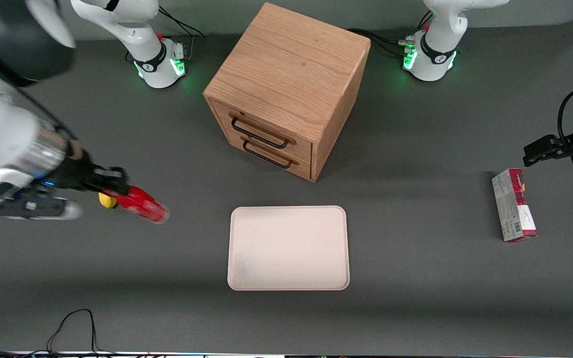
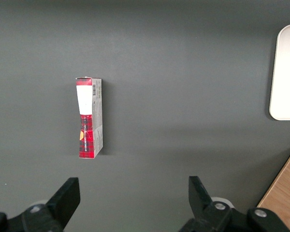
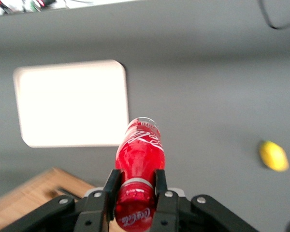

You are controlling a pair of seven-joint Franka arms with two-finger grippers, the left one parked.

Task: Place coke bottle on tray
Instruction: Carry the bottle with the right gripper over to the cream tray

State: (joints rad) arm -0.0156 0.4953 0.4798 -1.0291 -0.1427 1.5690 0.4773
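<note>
While the tray (image 1: 288, 247) lies flat on the dark surface (image 1: 416, 278) at the lower centre of the front frame, the tool (image 1: 110, 186) sits at that frame's middle left edge, closed on the neck end of the coke bottle (image 1: 142, 204). The bottle is lifted off the surface, tilted, its base pointing toward the tray and well apart from it. A lemon (image 1: 107, 200) peeks out just beside the bottle. The wooden drawer cabinet (image 1: 286, 89) stands in the upper centre, and a red-and-white carton (image 1: 514, 205) lies toward the parked arm's end.

In the wrist view the fingers (image 3: 111, 188) clamp the bottle (image 3: 139, 157) at either side of its neck.
</note>
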